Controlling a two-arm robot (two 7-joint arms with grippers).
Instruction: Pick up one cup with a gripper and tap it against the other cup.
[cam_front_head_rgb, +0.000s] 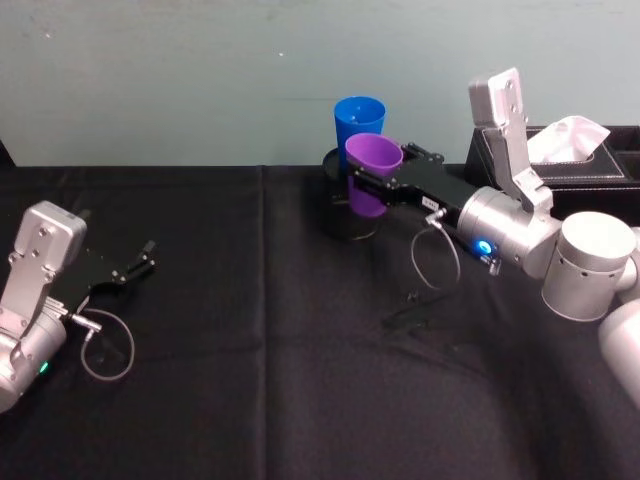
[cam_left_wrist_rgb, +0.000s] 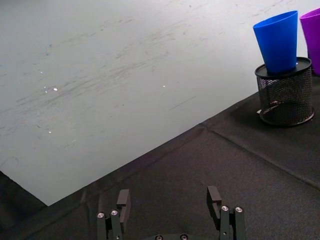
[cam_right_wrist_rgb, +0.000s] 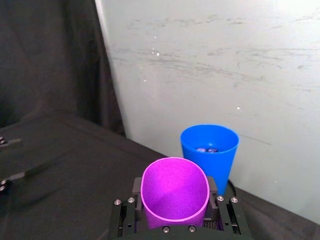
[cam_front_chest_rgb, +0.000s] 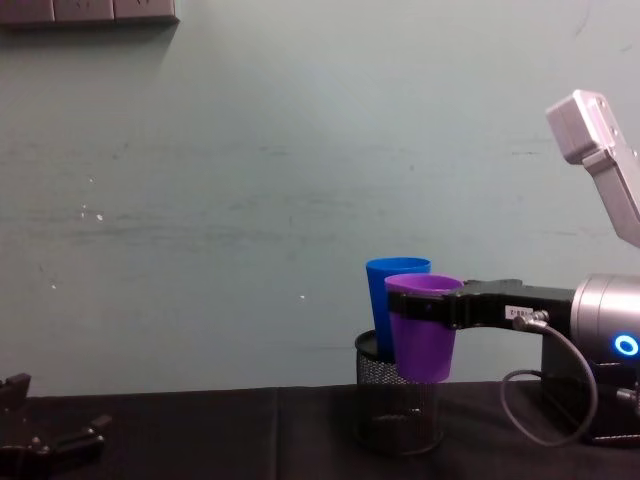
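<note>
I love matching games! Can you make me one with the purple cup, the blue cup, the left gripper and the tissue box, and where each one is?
Things:
1. purple cup
2. blue cup
3. left gripper
4. tissue box

Places:
A. low at the robot's left, fingers open
B. at the black mesh holder, nothing gripping it
C. held up off the table by the right gripper
D. far right, behind the right arm

Pairs: 1-C, 2-B, 3-A, 4-D
</note>
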